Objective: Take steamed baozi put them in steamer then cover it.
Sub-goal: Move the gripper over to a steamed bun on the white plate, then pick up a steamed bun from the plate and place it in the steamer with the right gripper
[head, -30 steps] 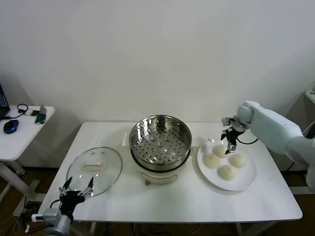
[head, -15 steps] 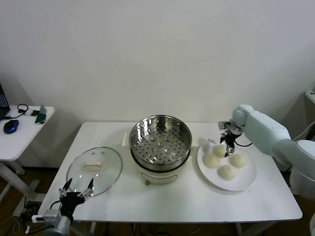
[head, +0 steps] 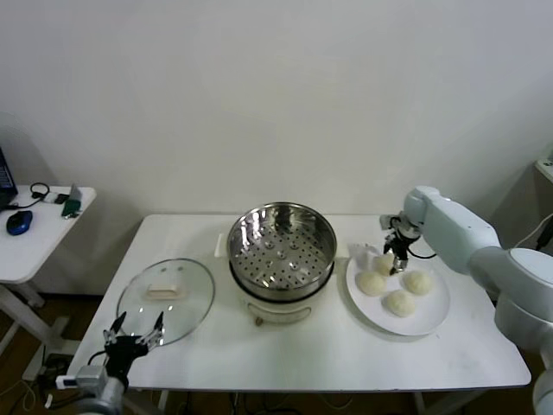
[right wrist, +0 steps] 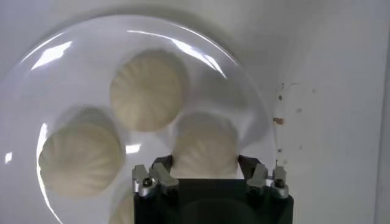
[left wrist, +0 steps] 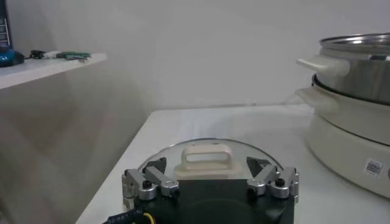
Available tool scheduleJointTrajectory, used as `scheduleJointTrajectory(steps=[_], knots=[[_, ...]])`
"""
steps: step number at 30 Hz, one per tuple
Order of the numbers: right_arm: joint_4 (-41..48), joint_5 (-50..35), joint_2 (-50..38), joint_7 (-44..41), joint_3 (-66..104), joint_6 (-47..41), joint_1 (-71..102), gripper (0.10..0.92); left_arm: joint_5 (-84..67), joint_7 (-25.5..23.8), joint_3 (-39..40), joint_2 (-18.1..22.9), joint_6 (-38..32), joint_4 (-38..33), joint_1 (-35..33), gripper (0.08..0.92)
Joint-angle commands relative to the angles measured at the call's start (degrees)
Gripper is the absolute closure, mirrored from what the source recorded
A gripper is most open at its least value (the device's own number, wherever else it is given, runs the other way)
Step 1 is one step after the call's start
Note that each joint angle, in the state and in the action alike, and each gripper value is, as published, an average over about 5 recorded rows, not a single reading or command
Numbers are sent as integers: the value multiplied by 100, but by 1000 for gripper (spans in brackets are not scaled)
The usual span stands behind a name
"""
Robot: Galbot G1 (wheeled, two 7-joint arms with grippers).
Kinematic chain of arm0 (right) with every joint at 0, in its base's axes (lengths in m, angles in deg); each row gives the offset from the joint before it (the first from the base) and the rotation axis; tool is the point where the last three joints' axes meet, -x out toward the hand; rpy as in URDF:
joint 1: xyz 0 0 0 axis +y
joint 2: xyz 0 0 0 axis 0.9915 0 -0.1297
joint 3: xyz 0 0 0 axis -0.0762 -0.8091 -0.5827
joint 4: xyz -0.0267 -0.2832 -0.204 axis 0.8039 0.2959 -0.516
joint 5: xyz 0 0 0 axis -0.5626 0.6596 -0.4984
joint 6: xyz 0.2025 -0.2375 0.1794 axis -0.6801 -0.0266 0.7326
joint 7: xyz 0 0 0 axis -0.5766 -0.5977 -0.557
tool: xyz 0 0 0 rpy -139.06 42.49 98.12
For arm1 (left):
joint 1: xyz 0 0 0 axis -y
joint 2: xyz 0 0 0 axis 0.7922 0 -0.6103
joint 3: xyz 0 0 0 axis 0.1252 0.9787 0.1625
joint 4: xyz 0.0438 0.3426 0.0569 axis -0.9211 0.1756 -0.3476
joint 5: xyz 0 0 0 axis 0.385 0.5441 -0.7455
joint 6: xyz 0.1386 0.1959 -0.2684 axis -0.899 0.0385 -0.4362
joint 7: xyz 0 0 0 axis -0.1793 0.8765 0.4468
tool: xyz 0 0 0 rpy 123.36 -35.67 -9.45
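Far left, a small side table carries a computer mouse and a few cables against the white wall. Beside it stands the white work table, where the left gripper waits at the near left corner, its fingers spread wide apart and holding nothing. Just beyond those fingers the cover lies flat on the tabletop, its white handle facing up and framed between the open fingers in the left wrist view.

At the middle of the table sits the steamer, its shiny basket showing only a bare perforated floor above the white base.

To the right, a white plate holds all four steamed baozi, grouped close together. The right arm reaches in from the right edge, and the right gripper is lowered over the bun at the back of the plate, nearest the wall. In the right wrist view its fingers flank that bun on both sides, drawn in close to the dough; whether they are actually pressing on it cannot be told. The other three buns rest untouched on the plate.
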Motion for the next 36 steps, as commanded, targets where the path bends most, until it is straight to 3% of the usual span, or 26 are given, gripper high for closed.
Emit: scheduleJointTrajectory(steps=[1, 12, 25, 29, 36], knots=[[-225, -119, -74, -15, -86, 25, -152, 337, 2, 3, -1, 1, 7, -13, 1, 177], [-2643, -1297, -733, -131, -2361, 412, -3017, 338, 16, 15, -25, -29, 27, -109, -42, 177], [-5901, -1485, -383, 106, -2931, 1262, -5186, 327, 52, 15, -6, -83, 3, -246, -98, 177], [-6086, -1150, 56, 317, -3036, 1453, -5026, 329, 104, 15, 8, -69, 15, -278, -88, 177], [-5205, 15, 475, 931, -3009, 1805, -3715, 330, 128, 22, -2, -36, 13, -330, -113, 177]])
